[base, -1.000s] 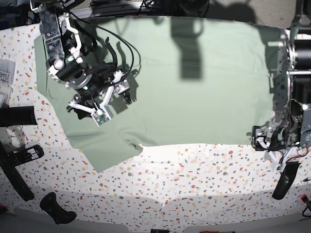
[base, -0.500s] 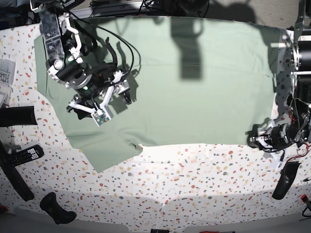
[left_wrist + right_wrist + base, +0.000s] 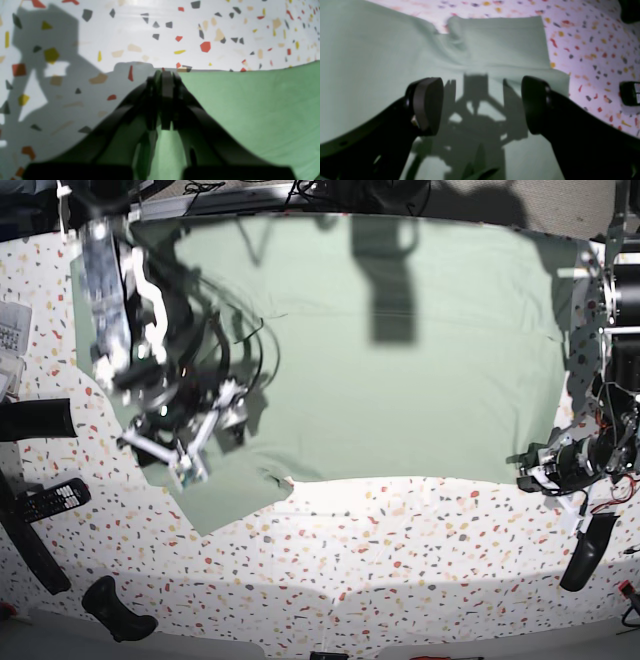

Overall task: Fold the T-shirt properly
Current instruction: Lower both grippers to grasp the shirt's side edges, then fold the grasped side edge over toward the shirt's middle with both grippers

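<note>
The pale mint-green T-shirt [image 3: 400,380] lies spread flat over the speckled table [image 3: 400,550]. Its lower sleeve [image 3: 225,495] points toward the front edge. My right gripper [image 3: 188,448] hovers blurred over the shirt's left part. In the right wrist view that gripper [image 3: 482,105] is open, with the fingers [image 3: 427,105] wide apart above the cloth and the sleeve [image 3: 500,42] just ahead. My left gripper [image 3: 530,467] sits at the shirt's lower right hem corner. In the left wrist view it [image 3: 163,75] is shut, pinching the T-shirt [image 3: 250,105] at its edge.
A black remote [image 3: 55,500] lies left of the sleeve, also seen as the remote [image 3: 630,93] in the right wrist view. A black cylinder [image 3: 35,420] and a black handle [image 3: 118,610] sit at the left. Another black handle [image 3: 585,550] lies at the front right.
My left gripper has closed from open onto the shirt's hem corner. The right arm has swung down and left toward the sleeve, staying open.
</note>
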You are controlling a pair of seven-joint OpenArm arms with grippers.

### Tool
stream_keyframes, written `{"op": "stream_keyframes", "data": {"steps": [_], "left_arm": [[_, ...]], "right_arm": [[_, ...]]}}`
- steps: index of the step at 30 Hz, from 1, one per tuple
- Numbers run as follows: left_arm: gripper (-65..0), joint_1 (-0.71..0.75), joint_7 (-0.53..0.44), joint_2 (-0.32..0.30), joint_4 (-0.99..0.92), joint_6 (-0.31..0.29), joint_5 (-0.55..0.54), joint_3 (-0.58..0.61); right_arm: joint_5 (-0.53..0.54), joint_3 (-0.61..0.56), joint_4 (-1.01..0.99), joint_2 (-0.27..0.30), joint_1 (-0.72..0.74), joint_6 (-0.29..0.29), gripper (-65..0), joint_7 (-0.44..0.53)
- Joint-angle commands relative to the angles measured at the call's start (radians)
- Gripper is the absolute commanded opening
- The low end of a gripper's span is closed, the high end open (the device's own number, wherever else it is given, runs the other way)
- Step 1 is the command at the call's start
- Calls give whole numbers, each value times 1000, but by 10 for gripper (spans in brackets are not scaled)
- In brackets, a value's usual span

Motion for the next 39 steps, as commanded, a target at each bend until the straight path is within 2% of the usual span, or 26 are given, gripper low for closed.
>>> {"op": "stream_keyframes", "data": {"steps": [1, 11, 19, 21, 23, 26, 30, 35, 39], "left_arm": [[-650, -35, -18, -15, 13, -7, -14, -5], [-650, -35, -3, -14, 13, -7, -14, -5], [-650, -35, -3, -14, 13, -7, -14, -5], [-650, -35, -3, -14, 13, -7, -14, -5], [-650, -35, -3, -14, 13, -7, -14, -5], [-650, -35, -3, -14, 13, -8, -14, -5], [-650, -35, -3, -14, 13, -7, -14, -5], [-650, -35, 5, -15, 13, -7, -14, -5], [-650, -35, 12, -15, 13, -7, -14, -5]], "right_arm": [[-5, 9, -26, 9, 53, -3, -186, 12], [60, 9, -494, 11, 406, 46, -186, -15], [75, 9, -925, 10, 631, 122, -186, 68], [94, 9, -1037, 6, 671, 188, -186, 97], [77, 9, -1125, -4, 697, 228, -186, 142], [47, 9, -1205, -24, 707, 237, -186, 211], [43, 9, -1238, -53, 701, 261, -195, 228], [21, 9, -1238, -84, 699, 263, -318, 227], [21, 9, -1238, -87, 702, 258, -531, 232]]}}
